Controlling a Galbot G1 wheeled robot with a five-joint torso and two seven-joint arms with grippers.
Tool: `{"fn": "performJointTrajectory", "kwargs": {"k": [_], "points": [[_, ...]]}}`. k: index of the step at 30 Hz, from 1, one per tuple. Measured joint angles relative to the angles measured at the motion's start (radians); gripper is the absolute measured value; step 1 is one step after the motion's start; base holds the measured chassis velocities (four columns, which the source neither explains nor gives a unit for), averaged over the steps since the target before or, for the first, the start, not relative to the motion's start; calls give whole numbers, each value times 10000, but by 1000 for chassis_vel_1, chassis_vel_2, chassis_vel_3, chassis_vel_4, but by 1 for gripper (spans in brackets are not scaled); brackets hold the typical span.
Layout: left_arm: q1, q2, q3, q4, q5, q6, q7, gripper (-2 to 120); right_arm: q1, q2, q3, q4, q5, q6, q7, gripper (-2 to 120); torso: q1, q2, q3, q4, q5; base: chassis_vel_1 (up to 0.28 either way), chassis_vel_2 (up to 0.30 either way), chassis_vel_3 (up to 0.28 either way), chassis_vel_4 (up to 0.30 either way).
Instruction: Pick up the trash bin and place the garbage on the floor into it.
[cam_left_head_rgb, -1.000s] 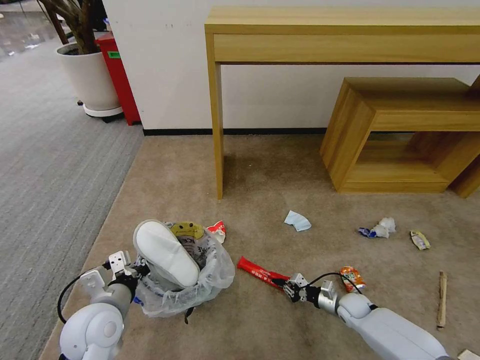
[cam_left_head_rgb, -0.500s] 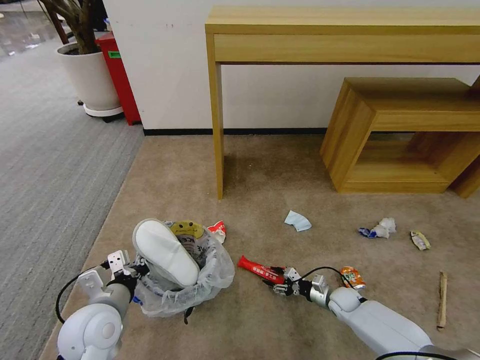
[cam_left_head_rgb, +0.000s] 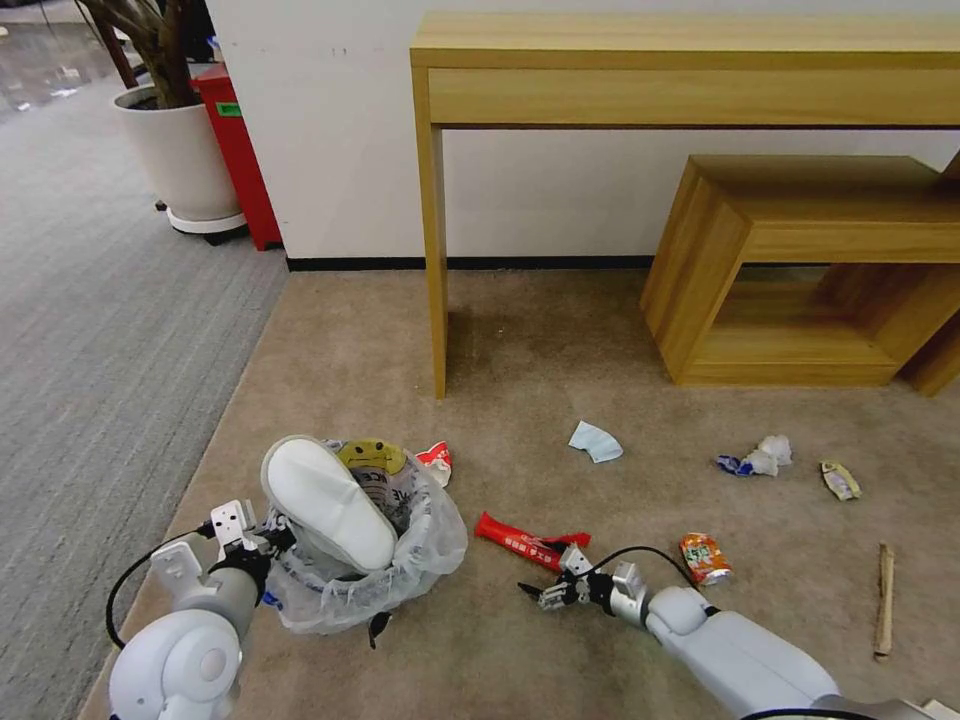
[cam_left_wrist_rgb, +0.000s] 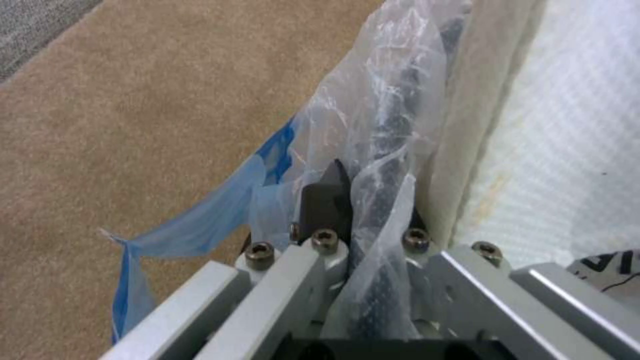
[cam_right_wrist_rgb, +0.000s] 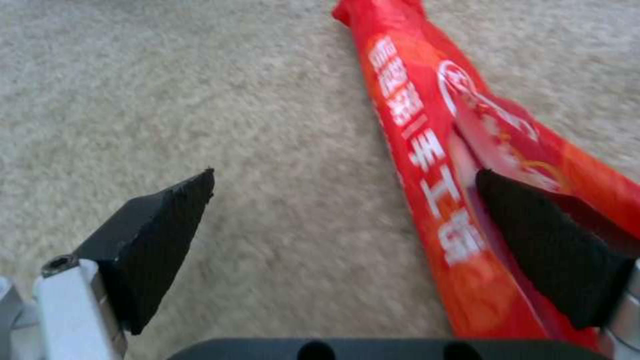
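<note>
Low over the floor (cam_left_head_rgb: 560, 340), beige carpet: right pincer (cam_left_head_rgb: 548, 592), fingers spread wide, nothing between them. Long red wrapper (cam_left_head_rgb: 527, 541) lying flat on the carpet just at its 12 o'clock in the head view, slanting from 10 toward 4. In the right wrist view, one dark pad (cam_right_wrist_rgb: 157, 235) over bare carpet, the other pad (cam_right_wrist_rgb: 553, 240) over the wrapper (cam_right_wrist_rgb: 453, 165); touching or just above it, hard to tell.

At 9 o'clock of the wrapper, near it: the trash bin (cam_left_head_rgb: 385, 570), wrapped in its clear crinkly bag, yellow smiley at the far rim. White slipper (cam_left_head_rgb: 330, 505) standing sole-up inside, heel end poking well above the rim. Left pincer (cam_left_head_rgb: 262, 545) at the bin's 9 o'clock side, pinching the rim; in the left wrist view, dark pads pressed on the bag-covered rim (cam_left_wrist_rgb: 393, 165), slipper fabric (cam_left_wrist_rgb: 560, 150) just beside.

Small red-and-white wrapper (cam_left_head_rgb: 435, 462) on the carpet at the bin's 1 o'clock, touching the bag.

Elsewhere on the carpet, well apart from the right pincer: pale blue scrap (cam_left_head_rgb: 596, 441) at 12, crushed can (cam_left_head_rgb: 705, 557) at 3, crumpled paper (cam_left_head_rgb: 760, 456) at 2, small yellowish wrapper (cam_left_head_rgb: 840, 480) beyond it, wooden stick (cam_left_head_rgb: 883, 598) far out at 3.
</note>
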Motion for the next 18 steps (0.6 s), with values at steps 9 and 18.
{"fn": "performJointTrajectory", "kwargs": {"k": [9,18], "points": [[39,-2,-52,9,9,-94,39,1,41,12,-35,-81,-33,185,-25,72,0,0,0,0,0,0,0,0,0],[45,-12,-44,65,47,-147,44,1,51,-155,30,-3,-8,221,-70,43,0,0,-1,0,0,0,0,0,0]]}}
